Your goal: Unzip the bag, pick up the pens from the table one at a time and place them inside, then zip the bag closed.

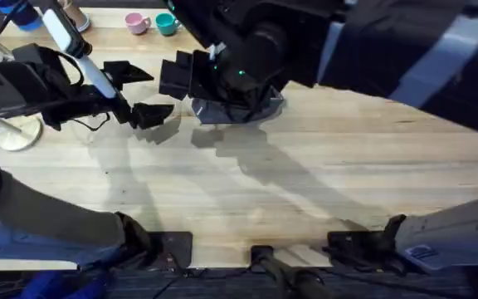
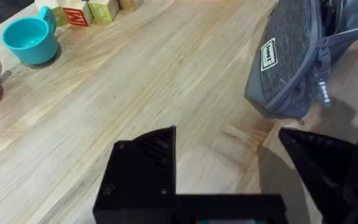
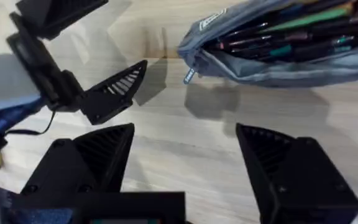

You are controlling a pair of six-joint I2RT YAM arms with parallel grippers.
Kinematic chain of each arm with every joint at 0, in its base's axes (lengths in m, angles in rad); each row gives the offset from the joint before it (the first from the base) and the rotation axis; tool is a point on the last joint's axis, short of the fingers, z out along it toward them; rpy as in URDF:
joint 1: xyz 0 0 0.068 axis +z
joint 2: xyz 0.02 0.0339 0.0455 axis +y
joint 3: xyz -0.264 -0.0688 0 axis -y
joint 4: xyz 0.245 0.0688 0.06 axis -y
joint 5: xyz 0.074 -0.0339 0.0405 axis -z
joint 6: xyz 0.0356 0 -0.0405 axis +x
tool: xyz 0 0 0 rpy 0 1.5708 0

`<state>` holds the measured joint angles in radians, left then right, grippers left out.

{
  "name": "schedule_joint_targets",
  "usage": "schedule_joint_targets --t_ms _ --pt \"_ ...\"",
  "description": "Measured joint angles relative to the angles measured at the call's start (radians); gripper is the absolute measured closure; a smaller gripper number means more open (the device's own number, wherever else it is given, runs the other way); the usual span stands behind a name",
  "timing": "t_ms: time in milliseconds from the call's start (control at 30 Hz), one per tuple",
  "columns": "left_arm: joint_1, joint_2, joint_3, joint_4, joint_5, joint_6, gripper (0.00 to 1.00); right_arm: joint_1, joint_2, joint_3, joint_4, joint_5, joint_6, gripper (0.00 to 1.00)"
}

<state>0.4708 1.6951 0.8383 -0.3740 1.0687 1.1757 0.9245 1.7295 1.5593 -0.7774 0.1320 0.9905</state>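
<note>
Bag [image 3: 278, 46] lies unzipped, pens [image 3: 278, 38] inside, far-centre on the surface [image 1: 305, 191]. Your left gripper [image 2: 229, 155] and right gripper [image 3: 185, 155], both open and empty, flank its near-left end; zipper axis runs left–right.

We seem to be in a robot lab: two arms are mounted at a bare wooden table [image 1: 322, 166]. Toy cups [image 2: 30, 40] and lettered blocks [image 2: 76, 11] sit along its edge as props.
</note>
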Motion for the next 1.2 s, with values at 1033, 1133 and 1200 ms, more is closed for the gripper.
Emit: schedule_joint_targets --t_ms 1033,1133,1200 --pt "0.000 0.000 0.000 -0.004 0.000 0.003 0.008 0.028 0.106 0.000 0.107 0.063 0.115 0.006" --pt "0.001 0.000 0.000 -0.004 0.000 0.003 0.008 0.028 0.130 0.000 0.128 0.077 0.118 0.005" --pt "0.000 0.000 0.000 -0.004 0.000 0.003 0.008 0.028 0.149 0.000 0.144 0.083 0.121 0.005"
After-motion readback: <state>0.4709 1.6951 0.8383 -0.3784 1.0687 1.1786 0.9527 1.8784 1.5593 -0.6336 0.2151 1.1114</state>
